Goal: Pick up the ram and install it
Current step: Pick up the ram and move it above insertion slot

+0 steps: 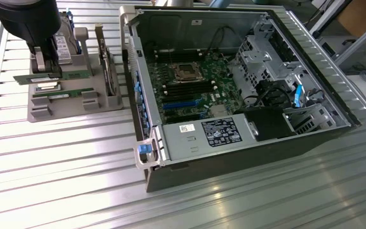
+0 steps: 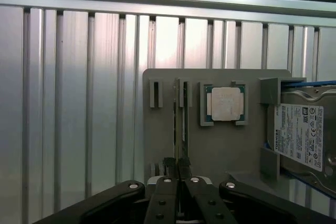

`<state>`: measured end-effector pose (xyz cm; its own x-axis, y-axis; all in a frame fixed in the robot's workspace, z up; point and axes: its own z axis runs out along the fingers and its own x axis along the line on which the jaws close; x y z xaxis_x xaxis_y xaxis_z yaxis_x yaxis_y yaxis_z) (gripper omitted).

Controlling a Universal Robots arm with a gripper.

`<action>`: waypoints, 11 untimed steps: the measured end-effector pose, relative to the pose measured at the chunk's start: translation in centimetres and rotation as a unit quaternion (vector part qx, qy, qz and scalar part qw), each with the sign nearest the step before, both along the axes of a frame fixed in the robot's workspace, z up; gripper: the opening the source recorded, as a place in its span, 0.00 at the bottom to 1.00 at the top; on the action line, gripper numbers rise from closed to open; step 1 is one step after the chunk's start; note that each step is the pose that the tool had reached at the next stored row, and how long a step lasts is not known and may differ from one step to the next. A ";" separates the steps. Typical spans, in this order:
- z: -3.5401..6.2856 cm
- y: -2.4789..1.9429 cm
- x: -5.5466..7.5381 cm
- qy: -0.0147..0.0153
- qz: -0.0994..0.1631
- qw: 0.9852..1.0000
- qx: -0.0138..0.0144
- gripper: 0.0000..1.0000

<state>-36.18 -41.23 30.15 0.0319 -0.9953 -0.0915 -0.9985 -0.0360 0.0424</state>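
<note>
You are looking at a ribbed silver aluminium surface (image 1: pixel 55 181) that carries everything here. On it, towards the exterior view's right, lies the large dark metal computer case (image 1: pixel 189 188) with its side open, showing a green motherboard (image 1: pixel 196 90) and a silver box-shaped power supply (image 1: pixel 202 136) with a label. Towards the exterior view's left, just beside the case, sits the flat grey plastic holder tray (image 1: pixel 43 112) with raised slots; in the wrist view its plate (image 2: pixel 226 150) also carries a silver hard drive (image 2: pixel 302 135) with a white label at one edge. Your black end effector (image 1: pixel 46 71) stands over this tray at the end of the dark arm, and its two fingers are clamped together on the long, narrow green circuit-board ram stick (image 1: pixel 75 75), gripping it near its middle. From the wrist you see that ram stick (image 2: pixel 182 119) edge-on, running straight out from between the closed fingers (image 2: pixel 177 163) across the tray. It has left its slots. A second ram stick (image 1: pixel 62 93), alike, lies in the tray just beside the held one. The square silver processor chip (image 2: pixel 224 103) rests in its own grey pocket, near the ram stick but apart from it.
</note>
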 end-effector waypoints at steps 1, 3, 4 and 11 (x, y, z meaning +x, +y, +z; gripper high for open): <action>0.07 0.00 0.0 0.000 0.000 1.000 0.000 0.12; 0.22 0.00 0.0 0.000 0.000 1.000 0.001 0.12; 0.30 0.00 0.0 0.000 0.000 1.000 0.002 0.12; 0.85 -0.01 0.0 0.000 0.000 1.000 0.005 0.12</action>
<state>-36.18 -41.23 31.00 0.0319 -0.9943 -0.1016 -0.9985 -0.0364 0.0421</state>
